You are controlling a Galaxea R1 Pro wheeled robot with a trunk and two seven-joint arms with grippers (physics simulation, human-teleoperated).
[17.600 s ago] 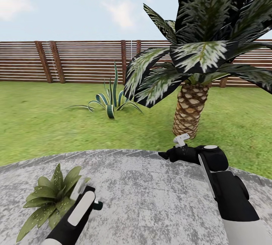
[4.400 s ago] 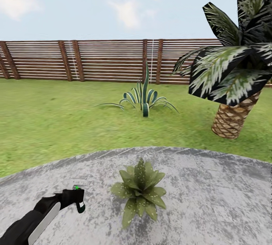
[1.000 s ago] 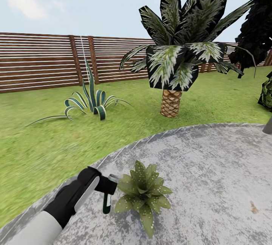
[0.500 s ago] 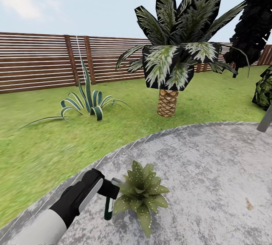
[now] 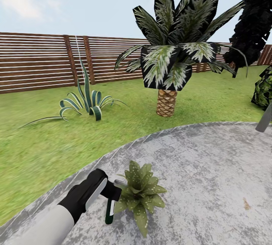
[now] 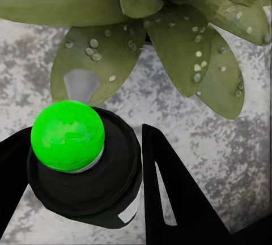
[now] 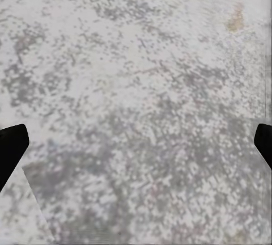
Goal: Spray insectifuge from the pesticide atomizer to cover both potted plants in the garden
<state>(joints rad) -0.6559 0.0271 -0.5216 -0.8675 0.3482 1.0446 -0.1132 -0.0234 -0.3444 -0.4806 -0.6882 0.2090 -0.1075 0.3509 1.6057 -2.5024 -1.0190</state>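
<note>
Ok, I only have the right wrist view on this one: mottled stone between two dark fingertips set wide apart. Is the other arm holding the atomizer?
Observer: Yes. The left tool is shut on the pesticide atomizer, which hangs down from it right beside a potted plant.
Operator: Any spray on that plant?
Observer: White insectifuge specks dot several leaves in the left wrist view.
Operator: Where does the plant sit?
Observer: On the patio, near its edge with the lawn.

Slatted fence (image 5: 37, 62), lawn (image 5: 45, 139), stone patio (image 5: 211, 177), palm (image 5: 172, 60).
</note>
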